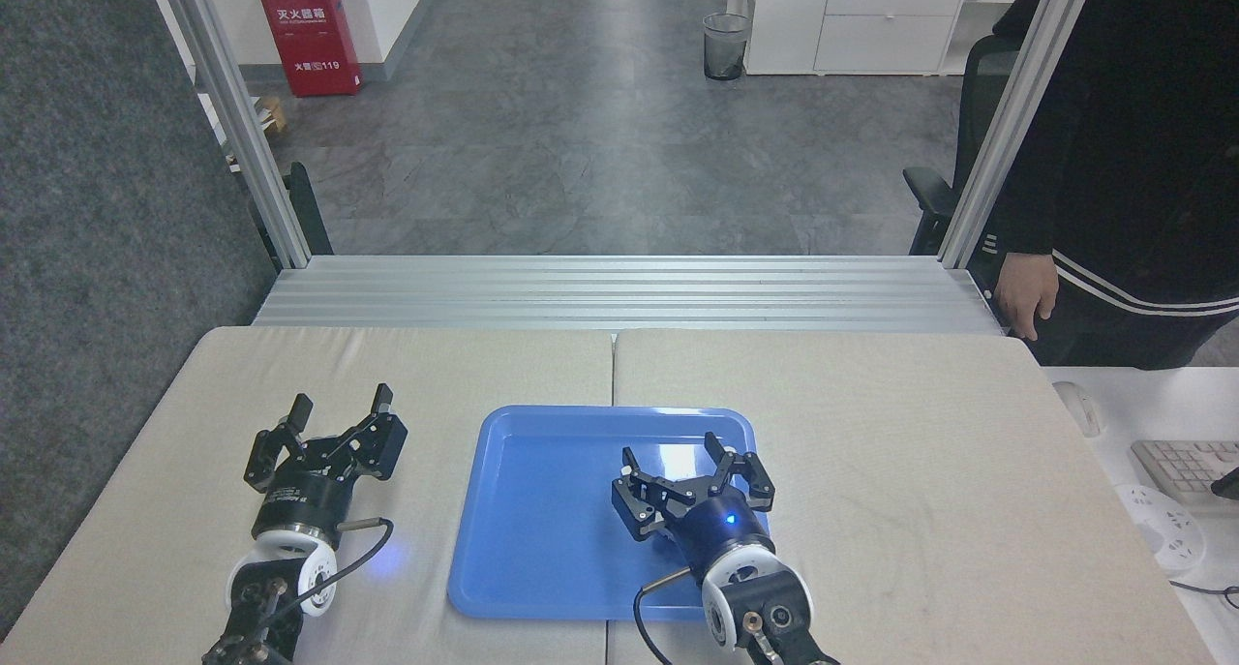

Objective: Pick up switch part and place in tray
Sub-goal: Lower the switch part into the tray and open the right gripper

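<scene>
The blue tray (532,539) lies on the padded table in front of me, slightly right of centre. Over the tray's right half my right gripper (670,450) stands open, its black fingers spread wide with nothing visible between them. The switch part does not show anywhere in this view; it may be hidden under the right gripper's body. To the left of the tray, my left gripper (344,401) rests over the beige pad, open and holding nothing.
A person in dark clothes (1133,162) stands at the table's far right corner, one hand (1026,297) hanging near the edge. A keyboard (1181,464) and a mouse (1079,408) lie on the white desk at right. Aluminium posts (237,123) frame the far side.
</scene>
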You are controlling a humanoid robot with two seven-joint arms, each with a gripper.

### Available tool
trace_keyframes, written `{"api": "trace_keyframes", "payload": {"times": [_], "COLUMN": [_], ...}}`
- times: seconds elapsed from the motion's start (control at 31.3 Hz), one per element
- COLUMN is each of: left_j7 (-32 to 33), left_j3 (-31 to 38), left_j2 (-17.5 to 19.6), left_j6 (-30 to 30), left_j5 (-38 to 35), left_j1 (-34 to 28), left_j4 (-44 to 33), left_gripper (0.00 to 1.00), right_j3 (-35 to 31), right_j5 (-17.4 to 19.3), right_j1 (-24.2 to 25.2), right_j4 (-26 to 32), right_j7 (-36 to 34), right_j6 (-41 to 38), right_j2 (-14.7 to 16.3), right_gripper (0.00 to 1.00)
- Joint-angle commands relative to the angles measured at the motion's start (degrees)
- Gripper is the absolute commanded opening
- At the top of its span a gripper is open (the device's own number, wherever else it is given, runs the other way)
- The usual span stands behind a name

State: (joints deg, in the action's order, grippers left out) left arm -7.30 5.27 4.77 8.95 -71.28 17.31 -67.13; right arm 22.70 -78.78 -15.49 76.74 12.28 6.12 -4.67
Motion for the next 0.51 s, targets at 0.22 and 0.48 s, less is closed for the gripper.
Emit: {"api": "trace_keyframes", "payload": {"times": [0.22, 0.48], "left_j7": [-0.3, -0.3], "left_j3": [0.0, 0.0], "left_j2": [0.1, 0.1], "left_j6": [0.5, 0.5], "left_j5": [0.0, 0.0], "left_j1": [-0.1, 0.0], "left_j4": [0.2, 0.2], "left_gripper": [1.0, 1.0], "right_j3": [-21.0, -22.1], "right_j5": [11.2, 12.5], "right_j1": [-3.1, -1.9], "right_j4": [-1.9, -6.5], "right_j7": [-7.2, -10.2], "right_j6": [-6.5, -5.6], "right_j2": [14.8, 20.0], "right_gripper": [0.98, 0.98]}}
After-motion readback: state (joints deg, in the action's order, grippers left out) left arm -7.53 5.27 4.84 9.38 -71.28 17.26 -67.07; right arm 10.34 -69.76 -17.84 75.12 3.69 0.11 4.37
